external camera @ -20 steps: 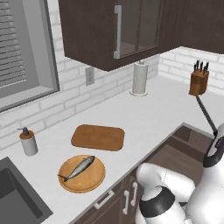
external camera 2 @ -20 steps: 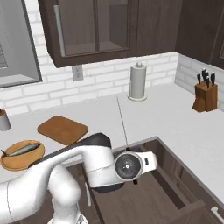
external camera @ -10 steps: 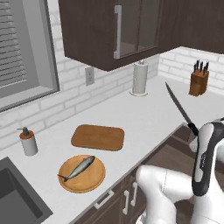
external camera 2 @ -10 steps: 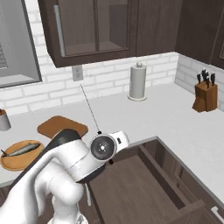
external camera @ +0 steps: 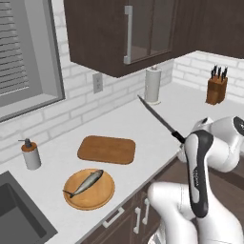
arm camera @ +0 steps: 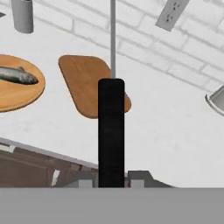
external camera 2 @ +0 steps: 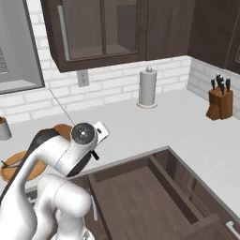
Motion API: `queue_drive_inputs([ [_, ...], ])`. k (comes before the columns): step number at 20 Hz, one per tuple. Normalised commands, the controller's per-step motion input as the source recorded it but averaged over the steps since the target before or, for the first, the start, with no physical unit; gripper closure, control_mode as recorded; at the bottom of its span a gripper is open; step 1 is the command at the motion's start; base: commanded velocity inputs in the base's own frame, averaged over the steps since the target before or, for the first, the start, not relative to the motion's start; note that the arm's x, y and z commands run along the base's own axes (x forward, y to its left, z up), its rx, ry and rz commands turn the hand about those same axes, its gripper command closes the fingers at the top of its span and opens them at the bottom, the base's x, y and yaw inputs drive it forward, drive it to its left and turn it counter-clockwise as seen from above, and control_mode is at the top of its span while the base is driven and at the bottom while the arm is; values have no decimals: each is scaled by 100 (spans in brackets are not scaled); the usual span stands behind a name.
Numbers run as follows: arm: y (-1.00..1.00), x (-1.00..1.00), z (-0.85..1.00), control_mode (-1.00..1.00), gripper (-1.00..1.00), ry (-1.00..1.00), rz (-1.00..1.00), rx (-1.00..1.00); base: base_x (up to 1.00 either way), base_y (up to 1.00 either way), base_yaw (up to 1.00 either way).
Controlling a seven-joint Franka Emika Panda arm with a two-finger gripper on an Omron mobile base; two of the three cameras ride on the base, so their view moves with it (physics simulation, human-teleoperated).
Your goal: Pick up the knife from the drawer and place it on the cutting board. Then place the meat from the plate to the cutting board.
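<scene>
One knife (external camera: 157,117) is riding in your gripper (arm camera: 111,178), fingers clamping its handle, blade aiming up toward the wall as you're lining up the placement.

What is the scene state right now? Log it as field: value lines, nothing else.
gripper: shut on the knife, gripping its dark handle
knife: raised above the counter, blade angled up toward the wall
cutting board: bare, on the counter
meat: lying on the plate
drawer: pulled open
soap dispenser: left of the cutting board
knife block: far right, by the wall
</scene>
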Motion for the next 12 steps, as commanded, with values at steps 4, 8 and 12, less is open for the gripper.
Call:
queue_drive_inputs([
  [4, 92, 30, 0, -100, 100, 0, 17, -10, 0, 0, 0],
  [8, 76, 21, 0, -100, 100, 0, 6, -17, 0, 0, 0],
  [12, 54, 42, -4, -100, 100, 0, 0, -15, 0, 0, 0],
])
